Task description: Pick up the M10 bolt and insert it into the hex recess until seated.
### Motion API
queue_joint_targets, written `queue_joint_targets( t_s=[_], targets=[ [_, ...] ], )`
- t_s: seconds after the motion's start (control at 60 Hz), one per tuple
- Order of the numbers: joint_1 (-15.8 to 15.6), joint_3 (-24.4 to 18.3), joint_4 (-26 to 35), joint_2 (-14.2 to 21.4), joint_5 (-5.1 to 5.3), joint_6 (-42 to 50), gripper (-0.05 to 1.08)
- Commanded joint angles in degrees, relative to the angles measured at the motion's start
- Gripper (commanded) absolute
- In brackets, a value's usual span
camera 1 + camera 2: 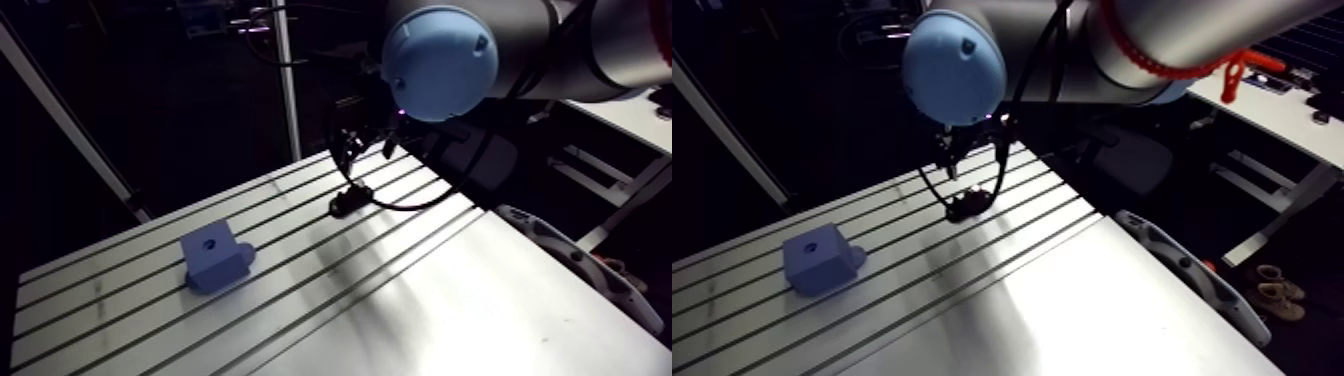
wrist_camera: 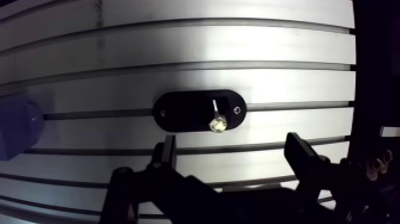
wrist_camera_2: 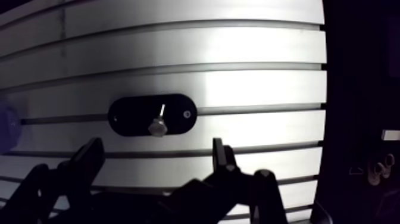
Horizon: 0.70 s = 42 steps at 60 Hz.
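Clearly, gripper (image 2: 232,148) released, bolt (image 2: 217,123) on black oval holder (image 2: 178,111) ahead, blue block (image 2: 16,128) partly cut off

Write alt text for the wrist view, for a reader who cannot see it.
The open, empty gripper hovers over a slotted aluminium table, its two fingers just short of a black oval holder that carries a bolt. A blue block sits off to one side of the holder.

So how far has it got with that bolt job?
Nothing looks done yet. The bolt stands in its black holder; the open gripper hovers by it, empty. Left: grasp the bolt, carry it to the blue block and seat it in the recess.
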<state>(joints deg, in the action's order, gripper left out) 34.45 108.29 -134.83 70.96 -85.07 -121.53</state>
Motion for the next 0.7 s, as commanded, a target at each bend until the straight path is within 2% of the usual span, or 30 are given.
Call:
queue_joint_targets(
  t_s=[0.017,0.3,0.617,0.7],
  targets=[
    [-0.1,1.3,-2.4,0.2,-0.06,3.5,0.03],
    [-0.2,1.7,-2.4,-1.3,0.12,3.8,0.04],
    [-0.2,1.2,-2.7,-1.8,0.46,4.1,0.21],
    [-0.2,1.2,-2.8,-1.8,0.56,4.6,0.28]
  ],
)
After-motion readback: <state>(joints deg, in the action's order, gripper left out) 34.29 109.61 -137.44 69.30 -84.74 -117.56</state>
